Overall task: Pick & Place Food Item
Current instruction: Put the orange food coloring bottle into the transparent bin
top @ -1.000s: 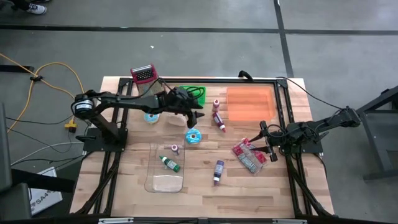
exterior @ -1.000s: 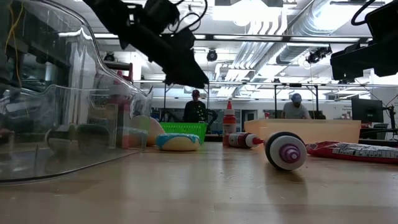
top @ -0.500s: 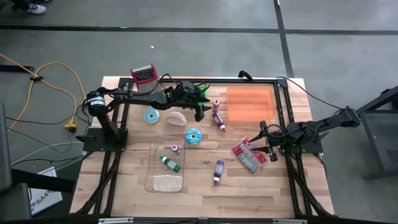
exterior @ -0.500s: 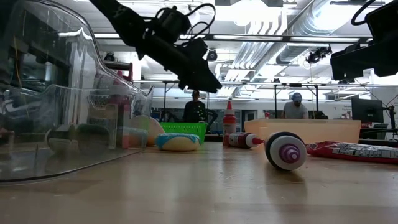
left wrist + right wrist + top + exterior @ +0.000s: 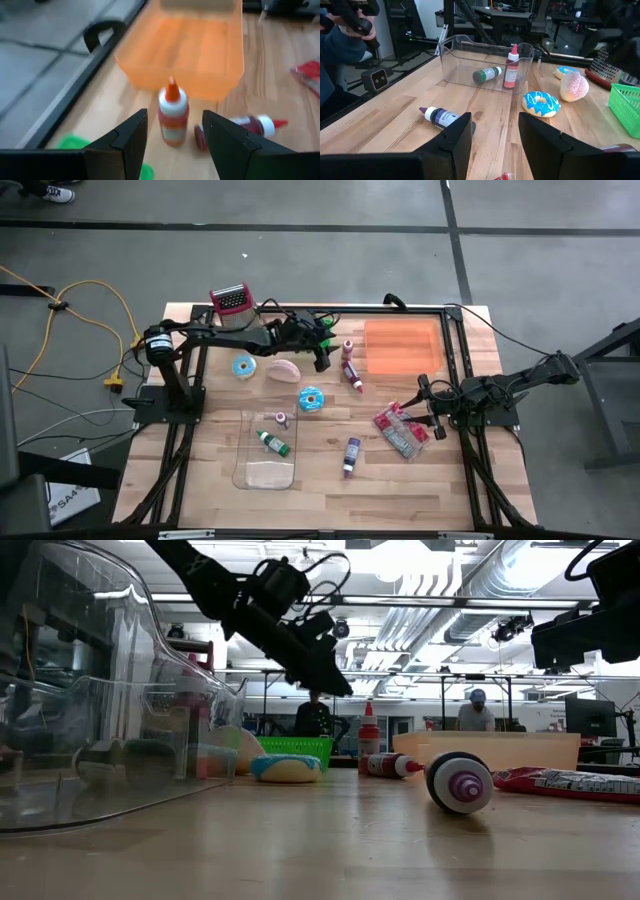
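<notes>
High view looks straight down; low view skims the surface point(image 5: 330, 840); both share a blue donut point(image 5: 311, 400).

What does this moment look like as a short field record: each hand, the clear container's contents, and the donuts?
left hand: open, empty, in the air facing an upright orange-capped bottle and the orange bin
right hand: open, empty, parked at the table's right side
clear container: two bottles inside
donuts: two blue-iced, both on the table
</notes>
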Motion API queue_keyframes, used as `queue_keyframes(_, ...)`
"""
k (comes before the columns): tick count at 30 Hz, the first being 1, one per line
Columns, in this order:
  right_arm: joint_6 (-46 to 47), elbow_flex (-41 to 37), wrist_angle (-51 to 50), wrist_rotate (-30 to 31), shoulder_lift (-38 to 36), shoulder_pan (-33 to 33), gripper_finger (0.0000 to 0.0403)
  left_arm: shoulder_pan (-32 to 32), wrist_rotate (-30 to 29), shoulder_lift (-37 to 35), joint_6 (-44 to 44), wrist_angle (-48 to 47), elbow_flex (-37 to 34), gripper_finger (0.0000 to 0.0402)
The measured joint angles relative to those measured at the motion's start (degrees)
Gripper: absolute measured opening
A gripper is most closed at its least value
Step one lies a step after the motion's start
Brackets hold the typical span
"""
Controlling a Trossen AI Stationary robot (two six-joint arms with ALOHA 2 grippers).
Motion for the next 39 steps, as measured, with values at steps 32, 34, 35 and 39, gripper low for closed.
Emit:
queue_keyframes(32, 0.0, 0.0, 0.0, 0.2, 0.0, 0.0, 0.0152, -1.1, -2.3, 7.4, 0.6, 6.9, 2.4, 0.0183)
queue_keyframes(34, 0.0, 0.0, 0.0, 0.2, 0.0, 0.0, 0.0152, -1.1, -2.4, 8.5, 0.6, 6.9, 3.6, 0.0183)
queue_keyframes(35, 0.0, 0.0, 0.0, 0.2, 0.0, 0.0, 0.0152, -1.1, -2.3, 9.2, 0.6, 7.3, 4.1, 0.0183)
queue_keyframes(39, 0.0, 0.0, 0.0, 0.2, 0.0, 0.0, 0.0152, -1.1, -1.7, 10.7, 0.6, 7.0, 5.6, 0.0183)
